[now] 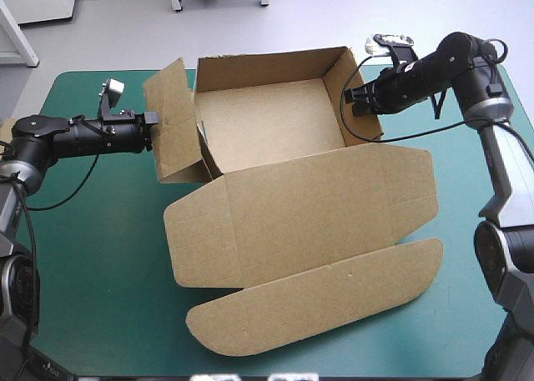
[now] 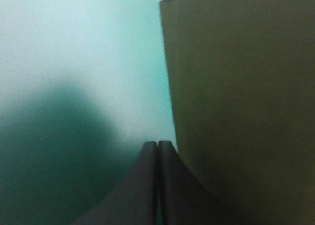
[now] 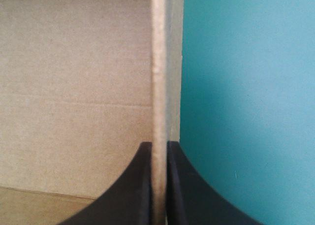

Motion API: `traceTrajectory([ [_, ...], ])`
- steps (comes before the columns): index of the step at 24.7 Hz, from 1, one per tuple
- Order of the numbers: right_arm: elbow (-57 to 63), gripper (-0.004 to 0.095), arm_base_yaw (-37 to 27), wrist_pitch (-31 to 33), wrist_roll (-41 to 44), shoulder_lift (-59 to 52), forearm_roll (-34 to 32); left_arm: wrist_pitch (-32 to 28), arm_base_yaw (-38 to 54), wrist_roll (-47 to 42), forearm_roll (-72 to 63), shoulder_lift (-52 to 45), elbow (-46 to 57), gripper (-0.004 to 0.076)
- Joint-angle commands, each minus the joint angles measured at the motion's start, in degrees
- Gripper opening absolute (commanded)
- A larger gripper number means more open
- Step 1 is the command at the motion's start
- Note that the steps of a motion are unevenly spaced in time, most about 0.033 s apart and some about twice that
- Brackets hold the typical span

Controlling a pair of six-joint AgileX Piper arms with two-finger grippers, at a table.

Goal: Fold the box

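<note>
The brown box (image 1: 267, 118) stands as an open tray on the teal-green cover, its walls raised and its lid (image 1: 317, 206) lying flat toward the front edge. My right gripper (image 1: 351, 96) (image 3: 159, 144) is shut on the top edge of the box's right wall (image 3: 158, 62), which runs between its fingers. My left gripper (image 1: 153, 118) (image 2: 157, 144) is shut with nothing in it. Its tip rests against the outer face of the left side flap (image 1: 175, 122) (image 2: 241, 102), which leans outward from the tray.
The lid's long rounded tuck flap (image 1: 317, 302) reaches close to the front edge. Bare teal-green cover (image 1: 83, 264) lies at the front left and along the right side (image 1: 471, 189). A sliver of brown board (image 1: 5, 131) shows at the table's left edge.
</note>
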Motion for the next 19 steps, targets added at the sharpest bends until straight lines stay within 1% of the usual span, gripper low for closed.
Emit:
traceTrajectory([
  [1,-1.9,-0.0013,0.5,-0.2,0.5,-2.8,2.9,5.5,-0.3,-0.7,-5.5,-2.9,-1.9,-0.0008],
  [4,-1.9,-0.0013,0.7,-0.7,0.5,-2.8,2.1,5.5,-0.3,-0.7,-5.5,-2.9,-1.9,0.0006],
  [6,-1.9,-0.0013,0.7,-0.8,0.5,-2.8,1.6,5.5,-0.3,-0.8,-5.8,-2.9,-1.9,0.0051],
  [8,-1.9,-0.0013,0.7,-0.8,0.8,-2.8,0.3,5.5,-0.3,-0.8,-6.7,-3.0,-1.9,0.0124],
  [11,-1.9,-0.0013,0.7,-0.5,1.0,-2.3,0.2,5.5,-0.3,-0.8,-8.9,-3.4,-1.9,0.0204],
  [12,-1.9,-0.0013,0.7,-0.5,1.1,-1.9,0.2,5.5,-0.3,-0.8,-9.1,-3.5,-1.9,0.0214],
  [19,-1.9,-0.0013,0.7,-0.8,1.4,-1.0,-0.2,5.6,-0.9,-2.2,-10.4,-4.6,-1.9,0.0215],
])
